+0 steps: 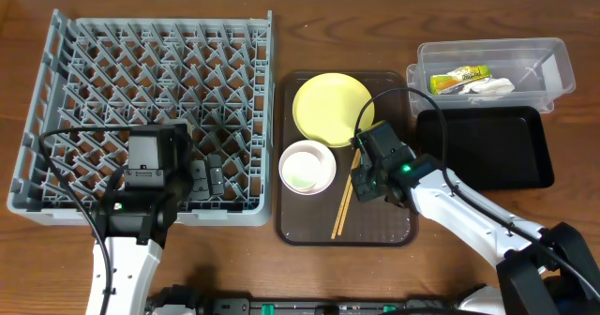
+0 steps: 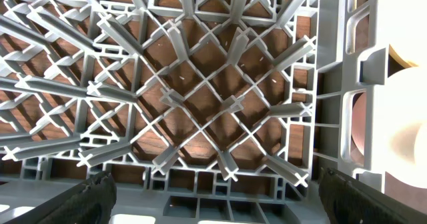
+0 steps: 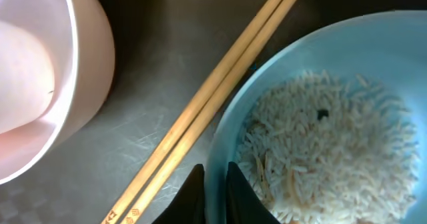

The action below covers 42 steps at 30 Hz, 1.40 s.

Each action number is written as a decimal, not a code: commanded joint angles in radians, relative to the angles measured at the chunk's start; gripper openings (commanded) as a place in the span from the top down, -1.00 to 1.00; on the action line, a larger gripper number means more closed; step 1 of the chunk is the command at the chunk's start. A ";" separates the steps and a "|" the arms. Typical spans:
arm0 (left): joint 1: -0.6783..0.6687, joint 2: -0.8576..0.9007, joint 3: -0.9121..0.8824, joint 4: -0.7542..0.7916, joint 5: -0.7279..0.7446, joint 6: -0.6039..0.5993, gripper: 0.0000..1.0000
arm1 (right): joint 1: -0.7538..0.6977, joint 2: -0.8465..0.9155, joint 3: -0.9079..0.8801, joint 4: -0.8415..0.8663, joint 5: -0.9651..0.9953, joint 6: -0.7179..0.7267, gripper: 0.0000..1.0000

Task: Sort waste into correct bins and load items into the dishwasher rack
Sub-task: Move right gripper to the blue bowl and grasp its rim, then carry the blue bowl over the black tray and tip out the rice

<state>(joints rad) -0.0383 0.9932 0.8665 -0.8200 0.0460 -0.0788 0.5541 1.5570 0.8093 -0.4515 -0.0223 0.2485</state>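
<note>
- The right gripper (image 3: 213, 175) stood at the near edge of the light blue bowl (image 3: 383, 47). Its jaws were drawn narrow, one inside the rim and one outside, pinching the bowl's wall.
- White rice (image 3: 320, 144) lay heaped inside the bowl, just beyond the inner jaw.
- The chopsticks (image 3: 207, 97) lay side by side just outside the bowl, running diagonally past the outer jaw and apart from it.
- The whitish-pink bowl (image 3: 87, 64) stood beyond the chopsticks, on the side away from the jaws.
- In the overhead view these pieces and the yellow-green plate (image 1: 330, 104) sat on the brown tray (image 1: 375, 223). The right arm hid the blue bowl there.
- The left gripper (image 2: 213, 184) hung over the near right part of the dishwasher rack (image 1: 150, 214). Its jaws were spread wide and held nothing, with grey pegs between and below them.
- The clear tub (image 1: 558, 67) held the snack wrapper (image 1: 459, 76) and the white paper (image 1: 492, 88). It stood on the tabletop (image 1: 356, 24) just behind the black tray (image 1: 487, 146), well apart from both pairs of jaws.
</note>
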 commanded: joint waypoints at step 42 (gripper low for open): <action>0.004 0.000 0.027 -0.003 -0.001 -0.009 -0.96 | -0.711 -0.213 0.137 -0.100 -0.840 0.010 0.98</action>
<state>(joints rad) -0.0383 0.9932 0.8665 -0.8200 0.0460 -0.0788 -0.1017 1.3209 0.9287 -0.5423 -0.6910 0.2844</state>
